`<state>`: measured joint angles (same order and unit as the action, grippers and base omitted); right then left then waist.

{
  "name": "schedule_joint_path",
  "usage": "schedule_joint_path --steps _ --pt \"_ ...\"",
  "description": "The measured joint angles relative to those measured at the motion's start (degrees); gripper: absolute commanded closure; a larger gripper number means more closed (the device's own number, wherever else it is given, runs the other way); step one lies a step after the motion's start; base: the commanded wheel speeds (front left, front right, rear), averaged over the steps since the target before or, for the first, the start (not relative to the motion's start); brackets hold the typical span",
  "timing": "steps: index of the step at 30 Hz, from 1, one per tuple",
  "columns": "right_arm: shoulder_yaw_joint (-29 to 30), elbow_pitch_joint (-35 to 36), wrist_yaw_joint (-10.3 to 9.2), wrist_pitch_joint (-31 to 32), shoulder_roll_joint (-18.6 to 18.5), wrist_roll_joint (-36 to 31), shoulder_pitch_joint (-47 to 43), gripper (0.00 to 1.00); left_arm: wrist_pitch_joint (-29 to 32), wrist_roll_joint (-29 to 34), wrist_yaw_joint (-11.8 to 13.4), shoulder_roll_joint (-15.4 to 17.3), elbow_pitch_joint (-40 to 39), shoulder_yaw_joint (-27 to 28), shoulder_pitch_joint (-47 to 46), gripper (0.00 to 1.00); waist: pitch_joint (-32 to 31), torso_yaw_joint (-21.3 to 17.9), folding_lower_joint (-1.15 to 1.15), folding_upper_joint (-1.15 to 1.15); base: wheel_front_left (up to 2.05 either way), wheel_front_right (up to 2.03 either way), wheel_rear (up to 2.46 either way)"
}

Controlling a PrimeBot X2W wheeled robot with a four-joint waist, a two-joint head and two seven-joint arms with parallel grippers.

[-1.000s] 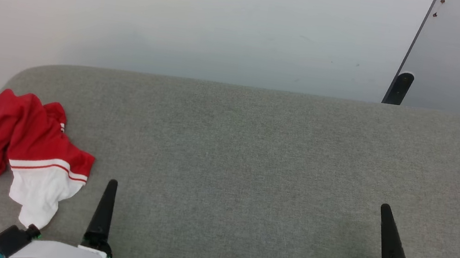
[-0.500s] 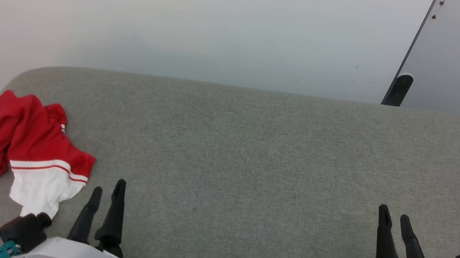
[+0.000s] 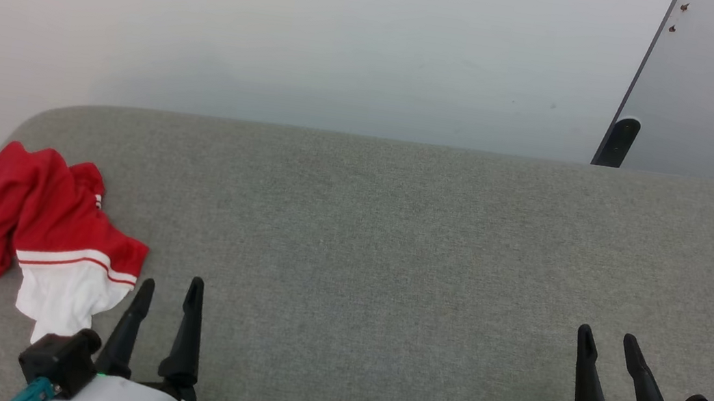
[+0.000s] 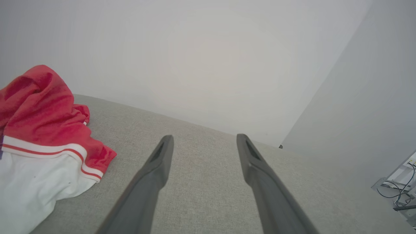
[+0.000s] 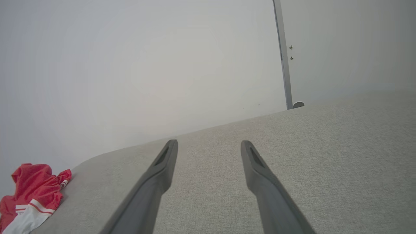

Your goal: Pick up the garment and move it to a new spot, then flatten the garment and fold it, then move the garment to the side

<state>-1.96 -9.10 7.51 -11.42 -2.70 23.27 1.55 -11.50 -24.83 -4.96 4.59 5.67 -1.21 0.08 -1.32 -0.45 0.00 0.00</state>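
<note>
Garment (image 3: 17,218) lies crumpled over the left edge of the bench (image 3: 394,233), so the left gripper (image 3: 172,282), empty with jaws parted just beside the white sleeve (image 3: 64,300), should bite a thick red fold rather than that loose sleeve; the right gripper (image 3: 607,333), also parted and empty, sits well apart.

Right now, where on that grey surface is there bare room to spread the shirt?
The grey fabric surface is bare from the left jaws to the right jaws and back to the wall. Only its left end is crowded, by the crumpled red-and-white shirt.
</note>
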Motion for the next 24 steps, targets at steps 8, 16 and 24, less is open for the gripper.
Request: schedule_joint_path --steps 8,16,24 --pt "0.3 -0.7 0.00 -1.0 0.0 -4.8 0.0 0.00 -0.9 5.5 -0.5 -0.7 -1.1 0.9 0.4 0.00 -0.1 0.1 0.00 0.00 0.00 0.00 0.00" --pt "0.0 -0.8 0.00 -1.8 -0.1 -8.3 0.0 0.00 -1.7 9.5 -1.2 -1.1 -1.8 1.6 0.6 0.00 -0.2 0.0 0.00 0.00 0.00 0.00 0.00" --pt "-0.3 -0.6 0.00 -2.7 -0.1 -12.2 0.0 0.00 -2.7 13.8 -1.7 -1.4 -2.2 2.1 1.0 0.00 -0.3 0.1 0.00 0.00 0.00 0.00 0.00"
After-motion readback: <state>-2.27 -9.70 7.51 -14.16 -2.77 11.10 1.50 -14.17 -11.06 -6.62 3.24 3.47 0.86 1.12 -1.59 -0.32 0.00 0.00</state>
